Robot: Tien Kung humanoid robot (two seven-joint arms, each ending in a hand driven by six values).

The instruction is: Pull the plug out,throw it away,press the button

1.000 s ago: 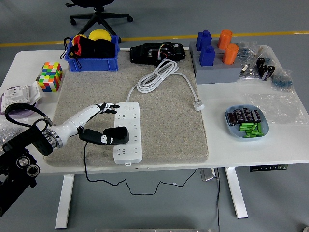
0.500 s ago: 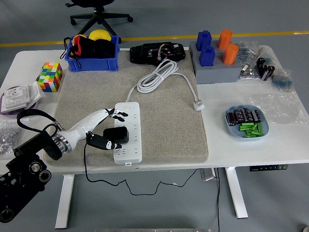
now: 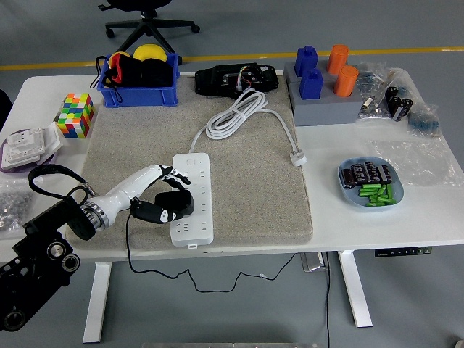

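White tabletop [image 3: 362, 232], grey felt mat [image 3: 246, 196] across its middle. Far left: colour-block puzzle cube [image 3: 75, 114] and a white wall socket plate [image 3: 23, 145]. The left robot hand [image 3: 161, 197] reaches in from lower left, thumb and fingers closed around the black plug adapter [image 3: 176, 202], which sits in the near half of the white power strip [image 3: 192, 196] on the mat; black cable [image 3: 167, 274] hangs off the near edge. Behind: blue bin [image 3: 138, 93], black device [image 3: 235, 78]. Coiled white cord [image 3: 239, 112] runs to a loose white plug [image 3: 298, 156]. Right: grey block holding blue and orange pegs [image 3: 322, 101], blue dish of batteries [image 3: 370, 183].
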